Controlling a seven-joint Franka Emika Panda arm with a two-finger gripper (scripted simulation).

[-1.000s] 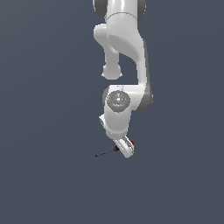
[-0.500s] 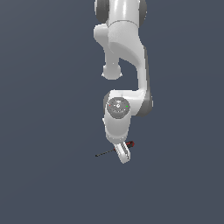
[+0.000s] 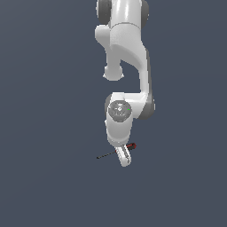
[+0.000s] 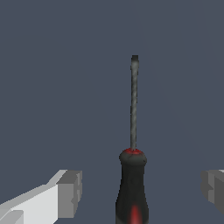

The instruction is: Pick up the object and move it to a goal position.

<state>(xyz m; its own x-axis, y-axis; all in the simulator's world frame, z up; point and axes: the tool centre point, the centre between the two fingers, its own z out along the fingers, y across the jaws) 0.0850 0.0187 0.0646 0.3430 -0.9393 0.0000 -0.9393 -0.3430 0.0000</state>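
Observation:
The screwdriver [image 3: 107,154] lies flat on the dark grey floor, its thin dark shaft pointing to the exterior view's left and its red-and-black handle [image 3: 131,146] to the right. My gripper [image 3: 124,158] hangs straight down over the handle, still some way above the floor. In the wrist view the screwdriver [image 4: 132,188] sits between my two fingers, one grey pad [image 4: 69,194] on one side and the other pad [image 4: 213,190] far off on the other side. Neither pad touches the handle. The gripper [image 4: 142,192] is open and holds nothing.
The white arm [image 3: 126,48] rises above the gripper to the top of the exterior view. The floor [image 3: 48,133] is a plain dark grey surface with no other objects or markers visible.
The arm has lowered. The hand has come down to above the screwdriver's handle and stands more upright. The screwdriver has not moved.

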